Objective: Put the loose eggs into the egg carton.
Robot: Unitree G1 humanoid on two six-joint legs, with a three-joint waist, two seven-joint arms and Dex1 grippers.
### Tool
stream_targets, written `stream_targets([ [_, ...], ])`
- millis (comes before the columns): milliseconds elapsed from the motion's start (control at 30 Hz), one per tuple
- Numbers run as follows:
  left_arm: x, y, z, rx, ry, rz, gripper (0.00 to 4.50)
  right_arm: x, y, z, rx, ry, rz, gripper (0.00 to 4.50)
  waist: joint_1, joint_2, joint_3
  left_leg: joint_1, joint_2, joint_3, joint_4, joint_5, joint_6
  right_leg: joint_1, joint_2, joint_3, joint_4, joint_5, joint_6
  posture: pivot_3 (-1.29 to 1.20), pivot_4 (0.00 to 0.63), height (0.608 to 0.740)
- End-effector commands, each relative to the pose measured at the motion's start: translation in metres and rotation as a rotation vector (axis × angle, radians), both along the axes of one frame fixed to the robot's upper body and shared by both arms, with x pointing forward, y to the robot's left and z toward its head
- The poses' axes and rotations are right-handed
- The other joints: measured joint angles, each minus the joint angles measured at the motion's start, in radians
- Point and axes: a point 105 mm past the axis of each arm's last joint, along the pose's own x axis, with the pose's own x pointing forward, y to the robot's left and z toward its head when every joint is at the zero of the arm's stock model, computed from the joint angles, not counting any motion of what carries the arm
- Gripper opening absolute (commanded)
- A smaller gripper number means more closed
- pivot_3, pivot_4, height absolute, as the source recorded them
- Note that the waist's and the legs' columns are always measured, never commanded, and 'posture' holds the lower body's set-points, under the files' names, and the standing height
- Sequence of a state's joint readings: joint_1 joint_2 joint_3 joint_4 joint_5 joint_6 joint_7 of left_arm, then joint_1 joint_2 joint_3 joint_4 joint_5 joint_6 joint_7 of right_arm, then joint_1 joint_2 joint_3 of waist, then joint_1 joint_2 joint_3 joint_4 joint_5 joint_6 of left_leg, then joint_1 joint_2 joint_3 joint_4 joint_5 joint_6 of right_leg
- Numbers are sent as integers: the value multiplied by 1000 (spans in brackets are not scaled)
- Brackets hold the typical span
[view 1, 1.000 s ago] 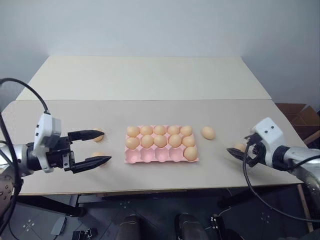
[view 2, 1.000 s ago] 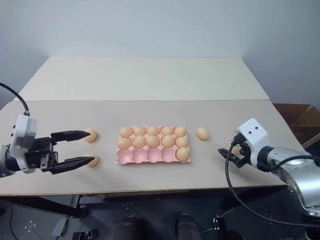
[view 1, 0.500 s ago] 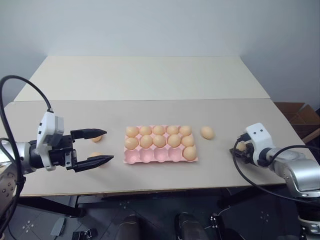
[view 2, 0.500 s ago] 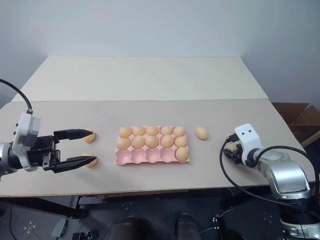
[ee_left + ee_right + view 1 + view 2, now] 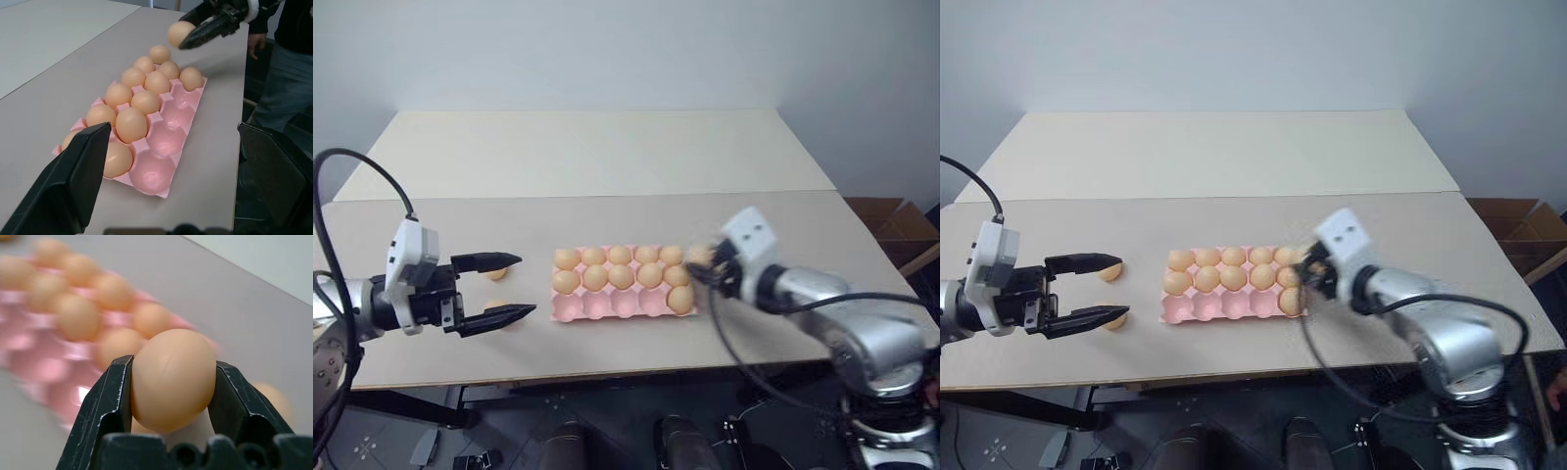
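The pink egg carton (image 5: 607,307) lies mid-table; its back and middle rows are full of eggs, and the front row holds one egg (image 5: 680,299) at the right end. My right gripper (image 5: 173,369) is shut on a tan egg (image 5: 180,33), hovering by the carton's right end. Another loose egg (image 5: 160,53) rests on the table just beyond that end. My left gripper (image 5: 521,286) stands open left of the carton, nothing between its fingers (image 5: 73,176). Two loose eggs (image 5: 1110,271) (image 5: 1114,317) lie by its fingertips.
A second, lighter table (image 5: 597,152) joins at the back. A cardboard box (image 5: 891,220) stands off the right edge. A person in dark clothes (image 5: 288,73) stands beyond the table's right end, one hand (image 5: 252,44) near the edge.
My right gripper shut on an egg near the table's right edge, then swung left and slightly up to the carton's right end. The left gripper stayed where it was.
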State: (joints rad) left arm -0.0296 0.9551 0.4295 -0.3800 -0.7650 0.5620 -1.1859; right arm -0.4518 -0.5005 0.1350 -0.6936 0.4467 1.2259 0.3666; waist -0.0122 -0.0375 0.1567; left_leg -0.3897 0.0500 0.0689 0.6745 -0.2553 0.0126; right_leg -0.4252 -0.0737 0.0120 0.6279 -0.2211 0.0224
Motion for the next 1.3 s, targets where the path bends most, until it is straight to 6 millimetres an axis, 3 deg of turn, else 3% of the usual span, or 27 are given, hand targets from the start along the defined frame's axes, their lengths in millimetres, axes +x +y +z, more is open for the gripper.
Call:
stream_targets([
  [33, -2, -2, 7, 18, -39, -14, 4500, -3, 18, -3, -15, -22, 26, 2068, 4, 0, 0, 0, -1, 0, 0, 0, 0, 0, -1, 0, 0, 0, 0, 0, 150, 740],
  [333, -2, -1, 8, 19, -45, -8, 4500, -3, 15, -15, -78, -12, 7, 2068, 0, 0, 0, 0, -1, 1, 1, 0, 0, 0, -1, 0, -1, 0, 0, 0, 150, 740],
  [467, -2, -1, 8, 17, -46, -6, 4500, -7, 17, -13, -76, -14, 34, 3293, -1, 0, 0, 0, 0, 0, 0, 0, 0, 0, 0, -1, 1, 0, -1, 0, 150, 740],
  [600, -3, 0, 8, 9, -37, -10, 4500, -9, 13, 2, -55, -52, 56, 4488, -2, 0, 0, 0, 0, 0, 0, 0, 0, 0, 0, 0, 0, 0, -1, 0, 150, 740],
  [700, -4, 6, 5, 22, -16, -2, 4500, -11, -5, 16, -43, -90, 57, 4488, 0, 0, 0, 0, 0, 1, 0, 0, 0, 0, -1, 0, -1, 0, -1, 0, 150, 740],
  [967, -5, 38, 6, -2, -37, 137, 4500, -11, -86, 44, -22, -182, 33, 4488, 4, 0, 0, 0, -1, 1, -1, 0, 0, 1, -1, -1, -3, -1, 0, 0, 150, 740],
  [1167, -24, 63, -9, -2, 26, 225, 4500, -39, -132, 24, -16, -115, 81, 4488, 0, 0, 0, 2, 0, 1, -4, 0, 0, 1, -1, -1, -3, -1, 0, 0, 150, 740],
  [1300, -27, 65, -12, -13, 27, 250, 4500, -42, -146, 12, -5, -101, 25, 4488, 1, 0, 0, 3, 0, 1, -4, 0, 0, 2, -1, 0, -2, -3, -1, 0, 150, 740],
])
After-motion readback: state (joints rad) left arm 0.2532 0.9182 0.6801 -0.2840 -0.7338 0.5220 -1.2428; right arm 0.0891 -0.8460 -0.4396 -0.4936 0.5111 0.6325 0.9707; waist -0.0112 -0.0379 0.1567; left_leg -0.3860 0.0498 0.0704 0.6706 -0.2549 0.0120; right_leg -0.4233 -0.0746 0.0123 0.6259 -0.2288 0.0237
